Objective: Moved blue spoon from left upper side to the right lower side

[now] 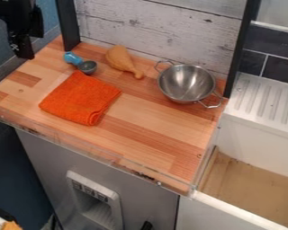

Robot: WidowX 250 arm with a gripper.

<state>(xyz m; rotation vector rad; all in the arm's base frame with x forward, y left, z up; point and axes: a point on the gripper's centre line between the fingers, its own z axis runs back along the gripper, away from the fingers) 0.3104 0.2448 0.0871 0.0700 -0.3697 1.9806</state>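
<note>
Can see the blue spoon [73, 58] at upper left on the wooden counter [146, 119], by the orange cloth [79, 99], near the toy drumstick [119, 58]; can see the gripper [21, 39] at far upper left, cannot tell its state

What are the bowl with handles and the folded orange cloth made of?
The bowl looks like smooth, shiny metal, probably steel, given its bright grey reflections. The cloth seems a matte, textured fabric, perhaps terry or microfibre.

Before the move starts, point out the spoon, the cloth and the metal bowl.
Spoon [88, 67]: camera view, on its grey scoop.
Cloth [79, 99]: camera view, mid-fabric.
Bowl [186, 82]: camera view, inside bottom.
</note>
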